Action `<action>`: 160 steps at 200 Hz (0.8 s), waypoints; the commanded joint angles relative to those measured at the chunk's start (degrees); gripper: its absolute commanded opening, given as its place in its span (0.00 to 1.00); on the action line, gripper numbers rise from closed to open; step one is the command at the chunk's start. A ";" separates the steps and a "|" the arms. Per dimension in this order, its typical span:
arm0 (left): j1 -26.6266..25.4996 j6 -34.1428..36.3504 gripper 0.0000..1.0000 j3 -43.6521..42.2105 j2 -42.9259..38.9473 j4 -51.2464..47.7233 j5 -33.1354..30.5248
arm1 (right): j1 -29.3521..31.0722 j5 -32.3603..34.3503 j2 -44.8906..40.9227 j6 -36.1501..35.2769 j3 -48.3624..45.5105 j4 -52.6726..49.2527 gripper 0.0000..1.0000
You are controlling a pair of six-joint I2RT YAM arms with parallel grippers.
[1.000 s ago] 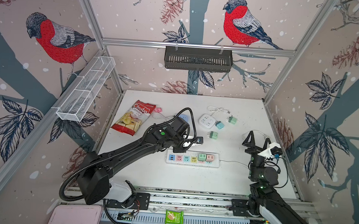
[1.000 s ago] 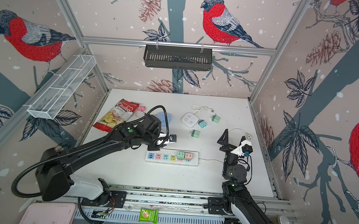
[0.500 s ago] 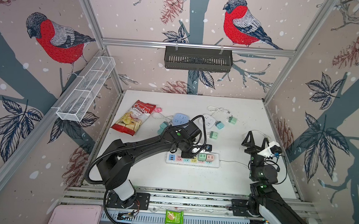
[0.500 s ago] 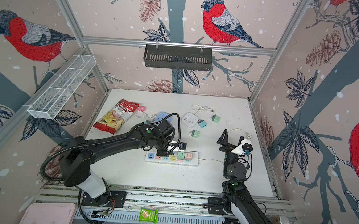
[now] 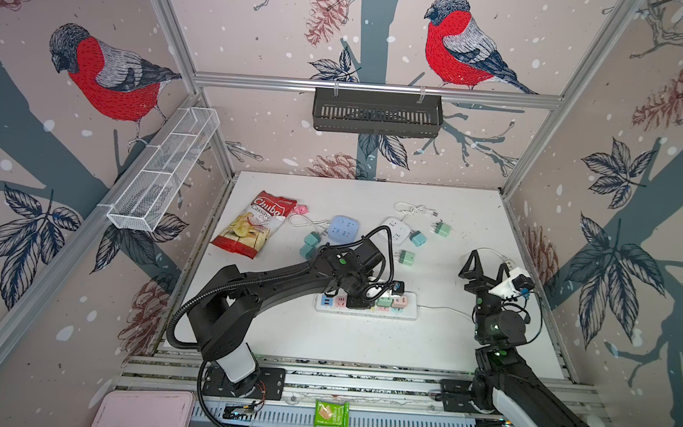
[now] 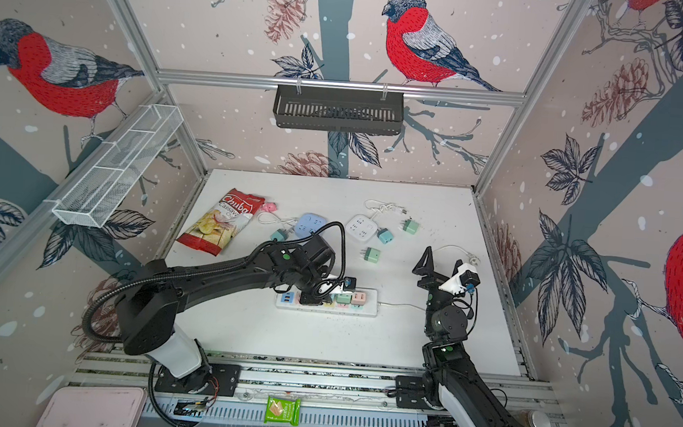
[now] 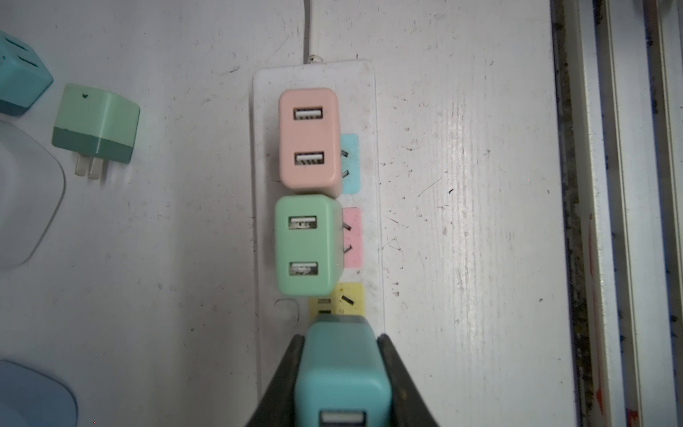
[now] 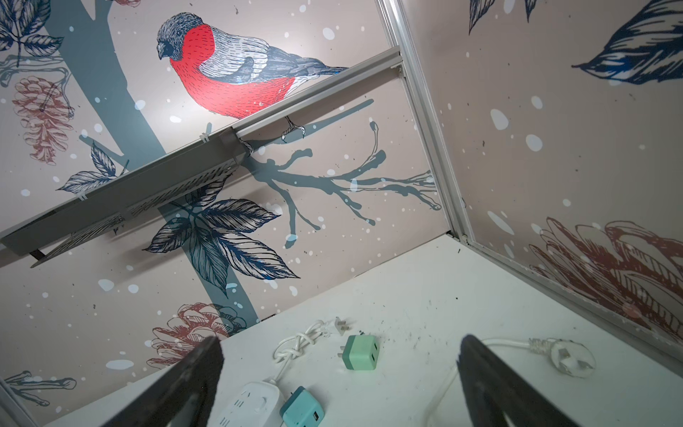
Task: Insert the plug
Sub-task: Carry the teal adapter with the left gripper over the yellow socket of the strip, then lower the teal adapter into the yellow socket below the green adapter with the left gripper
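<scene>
Top views: left hand (image 5: 360, 303) at the power strip (image 5: 407, 312) on the table (image 5: 363, 341).
Left wrist: it is clenched on the teal charger plug (image 7: 342, 366), at the yellow socket (image 7: 349, 300). The plug is probably light, rigid and slick; grip its flat flanks.
Right wrist: right hand (image 8: 340, 344) spread wide, empty.

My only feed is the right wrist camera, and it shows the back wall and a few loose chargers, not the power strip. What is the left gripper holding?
Observer: The left gripper is shut on a teal plug, over the power strip.
Operator: Which socket is it at?
Observer: The yellow socket lies just ahead of it. The plug body hides whether the prongs are in.
Operator: Are the neighbouring sockets taken?
Observer: Yes. A green charger sits on the strip right beside the yellow socket, and a pink charger beyond it, toward the cord end.
</scene>
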 commanded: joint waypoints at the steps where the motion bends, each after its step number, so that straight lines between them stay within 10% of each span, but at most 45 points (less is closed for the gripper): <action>1: -0.06 -3.13 0.00 -1.78 -1.98 2.95 0.05 | -0.84 -0.44 0.55 1.72 -5.03 1.60 1.00; 160: 3.03 -1.91 0.00 -0.95 -0.74 5.32 8.72 | -2.02 -2.57 -0.58 2.68 -6.52 2.80 1.00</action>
